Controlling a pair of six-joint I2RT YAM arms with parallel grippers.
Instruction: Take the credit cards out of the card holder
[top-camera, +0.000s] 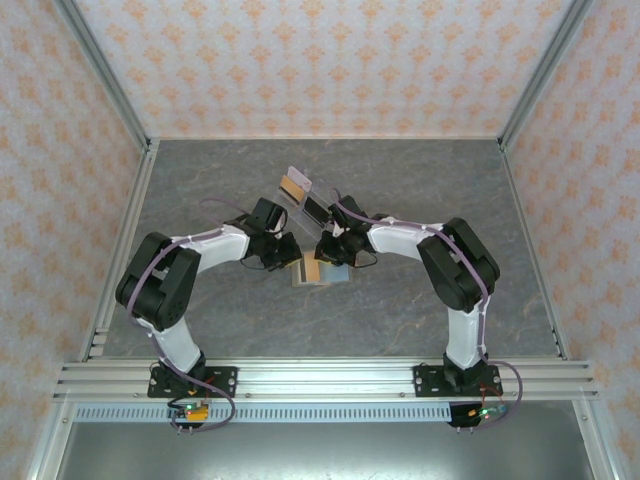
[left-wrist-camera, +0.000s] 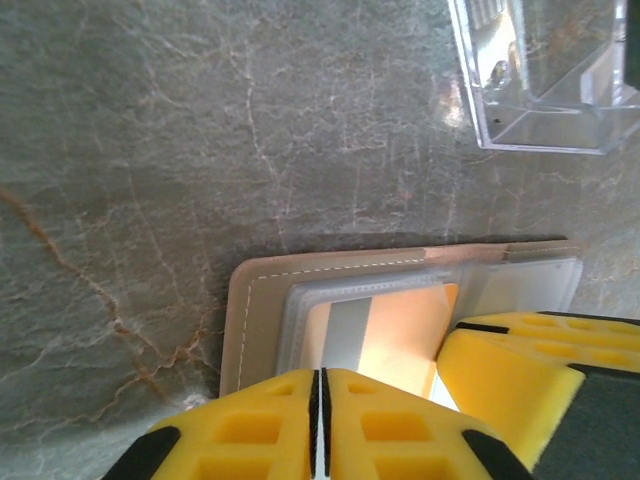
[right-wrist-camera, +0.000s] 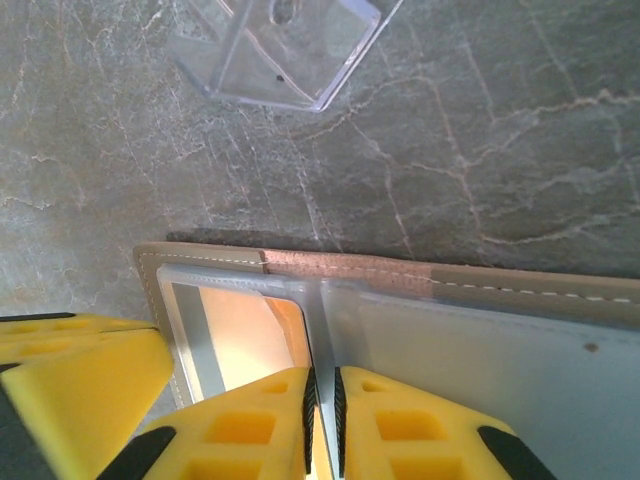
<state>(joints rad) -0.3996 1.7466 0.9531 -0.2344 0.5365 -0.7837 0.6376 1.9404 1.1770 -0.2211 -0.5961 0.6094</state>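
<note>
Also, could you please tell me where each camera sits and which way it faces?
Top external: above, behind the bases, looking down on the table; both arms meet over the tan wallet.
Left wrist: on the left arm, facing down at the wallet; left claw at bottom.
Right wrist: on the right arm, facing down likewise; right claw at bottom.
Shared: both wrist views catch wallet and clear plastic stand.

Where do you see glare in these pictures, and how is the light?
Left wrist: glare whitens the orange card in a clear sleeve of the tan stitched wallet; highlights dot the transparent plastic stand. Right wrist: that card glows too. Top external: even light.
</note>
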